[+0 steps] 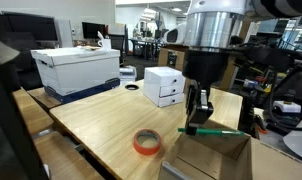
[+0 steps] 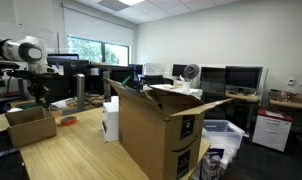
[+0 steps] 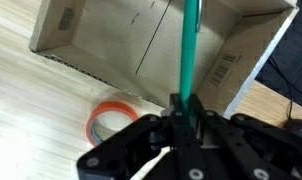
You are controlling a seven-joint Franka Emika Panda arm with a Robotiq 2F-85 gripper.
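Observation:
My gripper (image 1: pixel 198 112) is shut on a green marker (image 1: pixel 211 130), which sticks out level over a small open cardboard box (image 1: pixel 213 158) on the wooden table (image 1: pixel 101 120). In the wrist view the gripper (image 3: pixel 184 112) clamps the green marker (image 3: pixel 189 45), whose free end points over the cardboard box (image 3: pixel 121 40). An orange tape roll (image 1: pixel 146 143) lies on the table just beside the box, also seen in the wrist view (image 3: pixel 111 122). In an exterior view the gripper (image 2: pixel 33 98) hangs above the small box (image 2: pixel 31 125).
A white box (image 1: pixel 164 87) stands mid-table, and a large white and blue box (image 1: pixel 79 70) at the far end. A large open cardboard box (image 2: pixel 156 130) stands at the table's edge. Desks with monitors (image 2: pixel 241 77) lie beyond.

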